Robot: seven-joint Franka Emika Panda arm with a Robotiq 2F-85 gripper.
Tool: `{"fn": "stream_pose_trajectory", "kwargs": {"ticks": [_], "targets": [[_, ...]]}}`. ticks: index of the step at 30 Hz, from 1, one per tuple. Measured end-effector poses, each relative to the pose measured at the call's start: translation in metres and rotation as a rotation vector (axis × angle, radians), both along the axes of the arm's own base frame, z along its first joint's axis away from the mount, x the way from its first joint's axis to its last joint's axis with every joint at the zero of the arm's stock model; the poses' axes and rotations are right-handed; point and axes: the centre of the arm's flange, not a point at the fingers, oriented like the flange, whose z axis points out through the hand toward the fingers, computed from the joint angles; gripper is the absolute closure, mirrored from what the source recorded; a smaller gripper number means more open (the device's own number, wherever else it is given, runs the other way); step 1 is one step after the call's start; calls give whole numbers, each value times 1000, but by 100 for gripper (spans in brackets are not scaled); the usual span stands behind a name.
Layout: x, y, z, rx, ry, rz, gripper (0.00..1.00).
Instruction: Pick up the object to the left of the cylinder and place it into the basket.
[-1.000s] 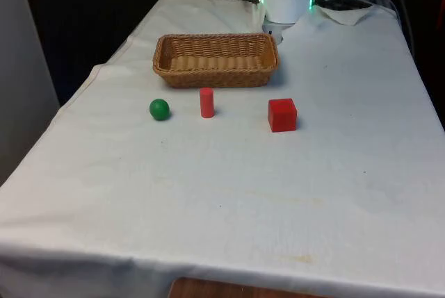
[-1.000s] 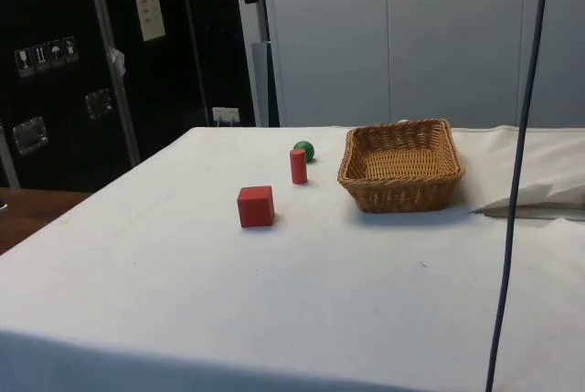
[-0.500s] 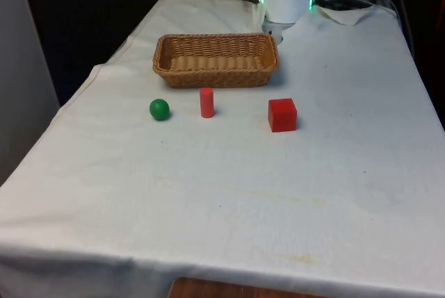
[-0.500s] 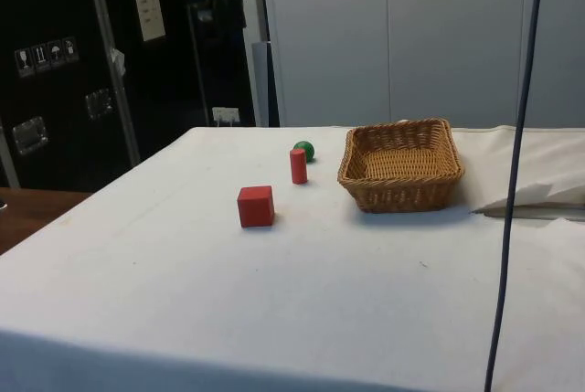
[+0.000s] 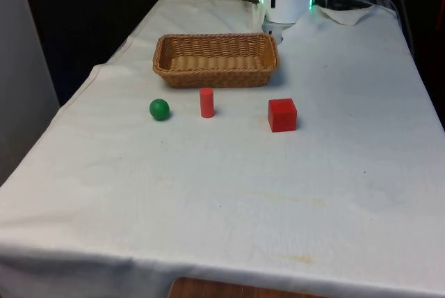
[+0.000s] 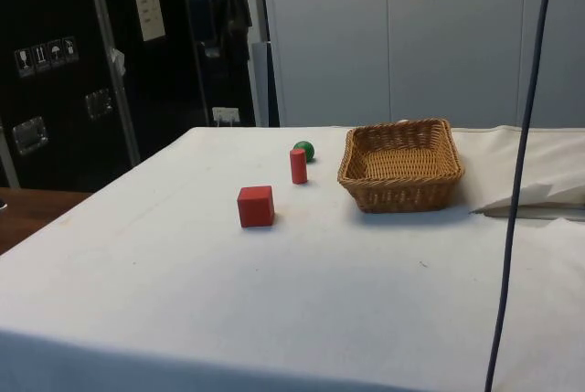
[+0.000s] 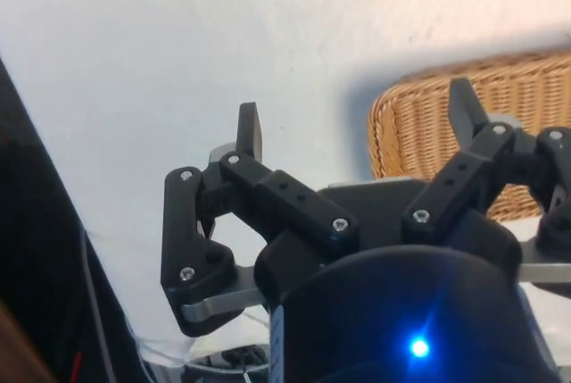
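- Jaws (image 7: 352,120) wide apart, nothing between them; in the wrist view one hangs above bare cloth, the other above the basket (image 7: 464,124).
- Target: the ball (image 5: 159,109), green, sits on the tabletop (image 5: 229,194) at the front view's left of the cylinder (image 5: 206,102). Near the cylinder but clearly apart from it, and in front of the basket's (image 5: 215,58) near wall.
- Side view agrees: ball (image 6: 303,151) just behind the cylinder (image 6: 298,165), basket (image 6: 402,165) alongside.
- Step in hand, as I judge it: the reach toward the ball, not yet begun in earnest; nothing grasped, so the task is at its start.
- To do it well: come down from directly above, centred on the ball, fingers straddling its widest part. A ball rolls if one finger touches first, so close evenly and low on it.
- Orient the fingers so neither sweeps the cylinder; the gap on that side is the tighter one.
- Lift high enough to clear the basket wall before carrying over, and release low inside to avoid a bounce out.
- Other items: a red cube (image 5: 282,114) at the front view's right of the cylinder, well away from the ball; no obstruction.
- The cylinder is upright and looks easy to knock over; it is the main hazard.
- Basket appears empty.
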Motion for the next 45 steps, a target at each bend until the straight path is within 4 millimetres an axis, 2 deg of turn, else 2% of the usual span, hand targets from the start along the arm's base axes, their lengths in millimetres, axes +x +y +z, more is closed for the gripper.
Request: {"fn": "stream_pose_trajectory", "kwargs": {"ticks": [8,24,45], "targets": [[-6,0,-21,-2,-18,23,0],[-6,1,-61,-32,-67,87,0],[-7,6,-132,-86,-94,197,0]]}}
